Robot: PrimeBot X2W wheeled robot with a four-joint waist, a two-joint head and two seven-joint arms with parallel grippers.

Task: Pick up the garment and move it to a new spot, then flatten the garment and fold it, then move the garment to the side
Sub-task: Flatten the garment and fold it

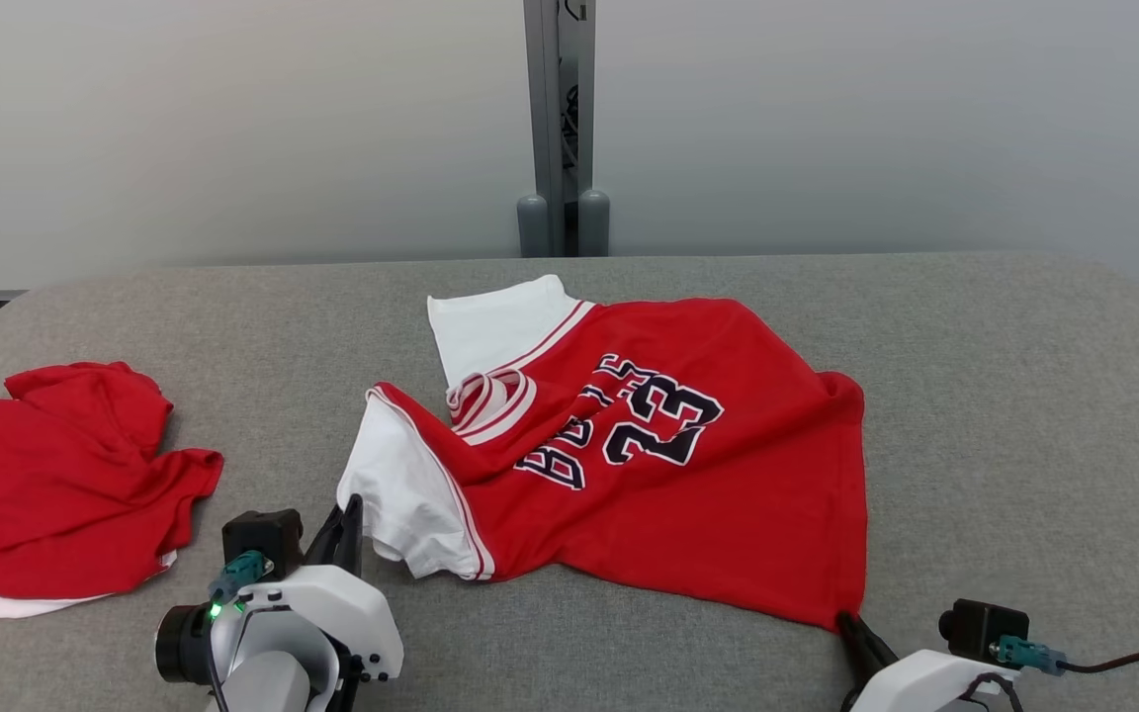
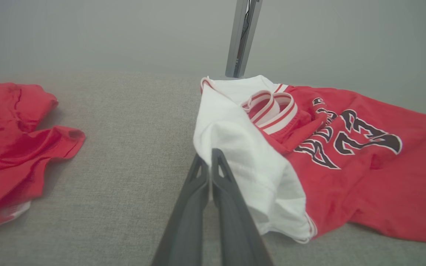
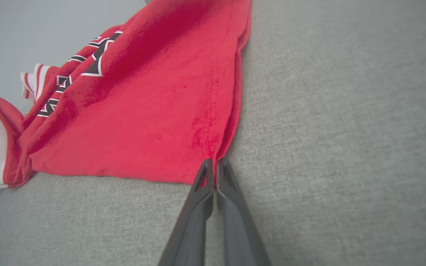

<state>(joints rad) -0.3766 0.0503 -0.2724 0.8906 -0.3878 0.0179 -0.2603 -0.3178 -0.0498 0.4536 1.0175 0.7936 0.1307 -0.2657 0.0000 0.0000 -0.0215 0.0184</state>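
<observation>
- Head view: the red jersey lies spread and rumpled on the grey table, number side up, between the two grippers and stretching away beyond their tips.
- Left gripper: the jaws are pressed together with no gap.
- Its tips touch the edge of the jersey's white sleeve, which sits just to their right.
- Left wrist view: the white sleeve bunches up right at and behind the tips of the left gripper. Whether any cloth is caught between the fingers cannot be told.
- Right gripper: the jaws are closed, and the tips meet the jersey's near right hem corner.
- Right wrist view: the hem seam of the jersey runs straight down into the tips of the right gripper. A sliver of red shows between the fingers, so the corner is pinched.
- From these jaws the body of the jersey spreads ahead and to the left, with bare table to the right.
- A second red garment lies crumpled well to the left of the left jaws, apart from the jersey.
</observation>
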